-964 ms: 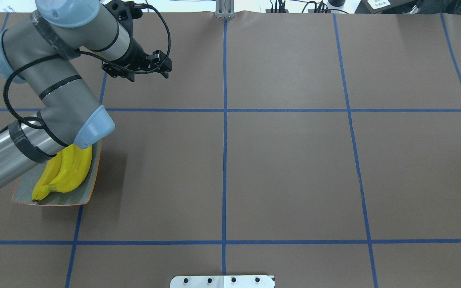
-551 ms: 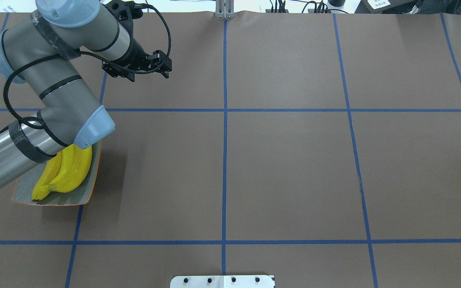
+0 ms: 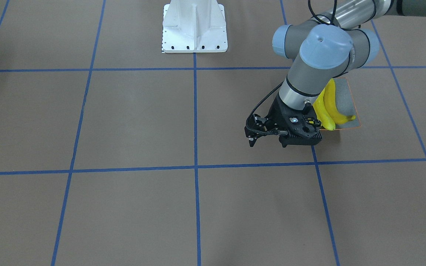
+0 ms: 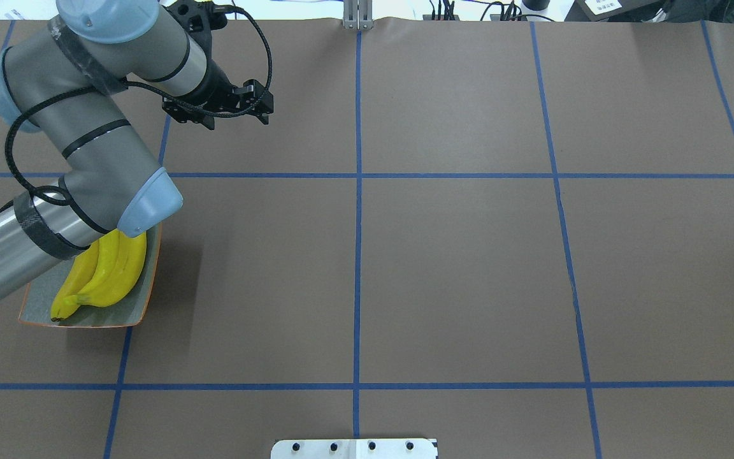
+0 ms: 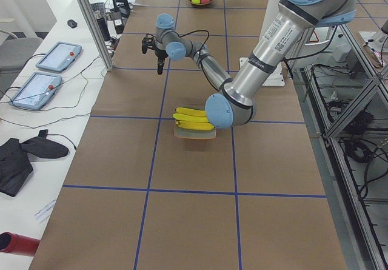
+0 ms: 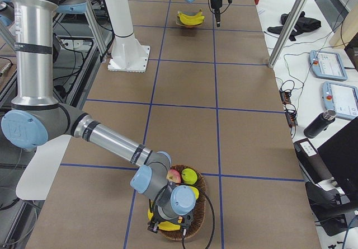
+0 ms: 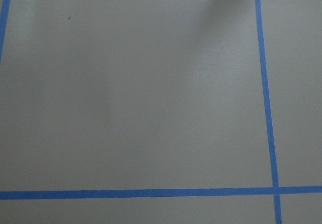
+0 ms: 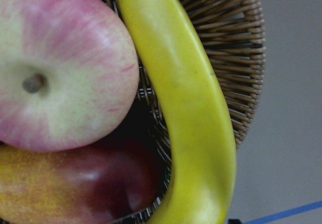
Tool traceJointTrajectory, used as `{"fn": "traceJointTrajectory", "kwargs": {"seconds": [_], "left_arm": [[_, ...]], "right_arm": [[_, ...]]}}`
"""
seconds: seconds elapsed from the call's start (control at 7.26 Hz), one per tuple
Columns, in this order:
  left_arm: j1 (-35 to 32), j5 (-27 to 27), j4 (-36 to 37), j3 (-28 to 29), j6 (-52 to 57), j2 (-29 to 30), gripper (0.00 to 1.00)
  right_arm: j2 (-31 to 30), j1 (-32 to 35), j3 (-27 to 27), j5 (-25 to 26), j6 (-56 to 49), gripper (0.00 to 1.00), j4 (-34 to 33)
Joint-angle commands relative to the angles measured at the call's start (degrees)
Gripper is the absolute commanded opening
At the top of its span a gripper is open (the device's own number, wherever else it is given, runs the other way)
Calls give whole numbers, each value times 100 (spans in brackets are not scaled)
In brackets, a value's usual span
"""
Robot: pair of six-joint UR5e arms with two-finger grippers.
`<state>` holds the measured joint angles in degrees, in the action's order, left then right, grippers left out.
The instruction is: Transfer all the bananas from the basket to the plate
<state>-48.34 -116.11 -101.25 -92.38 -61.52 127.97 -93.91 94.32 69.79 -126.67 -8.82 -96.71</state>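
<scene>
Three bananas (image 4: 112,274) sit on the plate (image 4: 128,312), one banana (image 8: 186,108) is left in the basket (image 8: 236,58) beneath my right end effector (image 6: 169,225), whose grip I cannot tell, and my left end effector (image 4: 237,123) hangs wide and empty.

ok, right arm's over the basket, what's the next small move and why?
Probably lower the right pincer onto the banana for a grasp: it lies in the basket beside an apple, filling the wrist view, while the other bananas already sit on the plate.

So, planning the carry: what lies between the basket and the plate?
Between basket and plate, only bare table with blue tape lines; exterior right view shows it.
</scene>
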Motion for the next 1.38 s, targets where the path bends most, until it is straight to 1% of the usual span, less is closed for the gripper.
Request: {"fn": "traceJointTrajectory", "kwargs": {"seconds": [0.0, 0.14, 1.24], "left_arm": [[0, 0, 0, -8, 0, 0, 100], [0, 0, 0, 1, 0, -9, 100], [0, 0, 0, -8, 9, 0, 100]], "right_arm": [[4, -1, 8, -16, -14, 75, 3], [-5, -1, 8, -16, -23, 77, 3], [-31, -1, -9, -7, 3, 79, 3]]}}
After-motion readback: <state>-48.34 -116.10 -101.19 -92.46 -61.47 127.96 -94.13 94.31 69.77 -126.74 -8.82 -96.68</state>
